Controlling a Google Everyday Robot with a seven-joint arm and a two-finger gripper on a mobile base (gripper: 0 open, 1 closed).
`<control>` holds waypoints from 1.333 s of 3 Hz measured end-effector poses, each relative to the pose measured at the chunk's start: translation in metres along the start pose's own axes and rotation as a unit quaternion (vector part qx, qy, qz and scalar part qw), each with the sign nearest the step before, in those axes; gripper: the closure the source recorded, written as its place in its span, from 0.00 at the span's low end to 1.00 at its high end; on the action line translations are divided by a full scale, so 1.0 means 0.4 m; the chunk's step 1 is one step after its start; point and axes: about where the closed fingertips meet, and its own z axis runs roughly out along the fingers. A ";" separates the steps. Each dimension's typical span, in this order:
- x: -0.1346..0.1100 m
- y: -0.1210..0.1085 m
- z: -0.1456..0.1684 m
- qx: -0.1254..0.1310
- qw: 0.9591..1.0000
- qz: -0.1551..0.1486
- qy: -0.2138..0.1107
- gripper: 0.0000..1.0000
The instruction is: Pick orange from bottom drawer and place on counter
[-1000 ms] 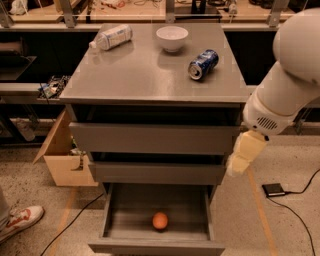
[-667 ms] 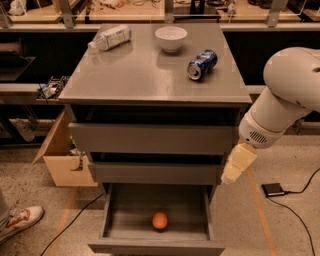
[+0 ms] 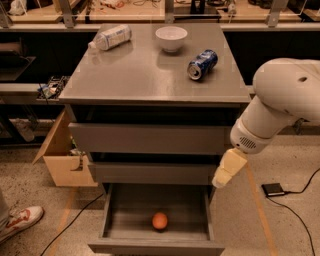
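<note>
Grey cabinet of three drawers at centre frame, seen from above and in front. Bottom drawer point(image 3: 155, 247), lowest and narrowest, open toward the camera, with the orange point(image 3: 159, 220) on its floor, near the front wall and about midway across, touching nothing else. Two wider drawers stacked above it: top drawer point(image 3: 150, 139) and middle drawer point(image 3: 150, 173). On the counter point(image 3: 145, 80), an upright white bowl point(image 3: 171, 38) at the back; a blue soda can point(image 3: 202, 64) on its side, just right of the bowl and nearer the camera; a clear plastic bottle point(image 3: 110, 37) with a white label, also on its side, at the back left corner. None of the three touching another. White robot arm point(image 3: 280, 105) in from the right edge, bent downward beside the cabinet's right flank. Cream-coloured gripper point(image 3: 228, 168) at the arm's end, pointing down and left, level with the right end of the middle drawer, above the open drawer's right rear corner and well apart from the orange; open or closed impossible to tell from this angle. Left of the cabinet, an open cardboard box point(image 3: 62, 162) on the speckled floor, and a white-and-red sneaker point(image 3: 20, 222) at the lower left edge. On the floor to the right, what looks like a small black adapter point(image 3: 273, 189) with a cable. Behind, a long wooden workbench point(image 3: 125, 14) across the top of the frame.
</note>
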 end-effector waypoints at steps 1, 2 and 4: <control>-0.029 0.051 0.136 -0.025 0.999 0.033 0.000 0.00; -0.052 0.096 0.296 -0.048 0.997 0.068 0.006 0.00; -0.070 0.131 0.547 -0.059 0.984 0.165 0.013 0.00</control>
